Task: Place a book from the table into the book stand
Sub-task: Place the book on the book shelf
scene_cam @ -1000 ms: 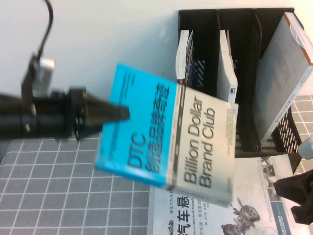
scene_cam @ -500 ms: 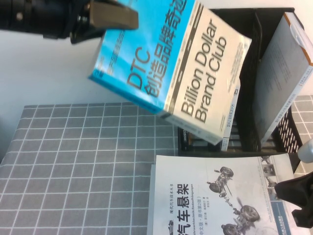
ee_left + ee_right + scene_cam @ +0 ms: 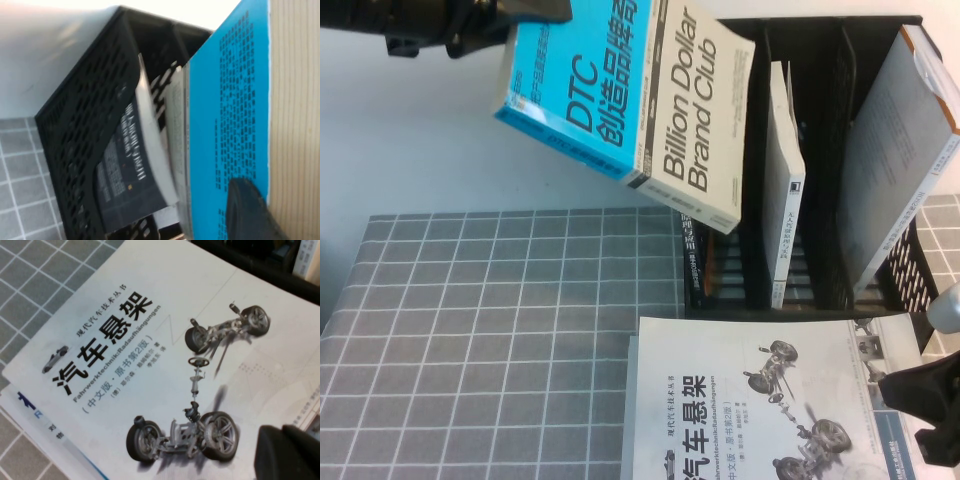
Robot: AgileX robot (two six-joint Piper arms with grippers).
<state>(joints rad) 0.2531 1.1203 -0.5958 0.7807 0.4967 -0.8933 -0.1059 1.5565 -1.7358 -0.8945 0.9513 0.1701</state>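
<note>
- Your book (image 3: pixel 630 100) hangs in the air, tilted, its lower corner over the left compartment of the rack (image 3: pixel 820 40), well above the bench (image 3: pixel 500 330).
- The left claw (image 3: pixel 535 12) is clamped on the book at its blue end, near the top edge of the high view; in the left wrist view one finger (image 3: pixel 250 210) presses on the blue back cover.
- That left compartment already holds a dark-covered book (image 3: pixel 127 175), so the slot looks tight; you risk catching your book's corner on that one or on the divider.
- The book is thick and gripped at one end only, so judge it likely to pivot or slip if its free corner snags.
- Coming in at a slant, it could jam across the divider rather than drop in upright.
- The middle compartment holds a thin white book (image 3: pixel 785 170); the right one holds a leaning grey book (image 3: pixel 895 150).
- The right claw (image 3: pixel 920 400) rests low at the bench's right edge, over the white car book (image 3: pixel 760 400); I cannot tell how its fingers stand.
- The bench wears a grey gridded cloth; behind it, a plain pale wall (image 3: pixel 420 130).
</note>
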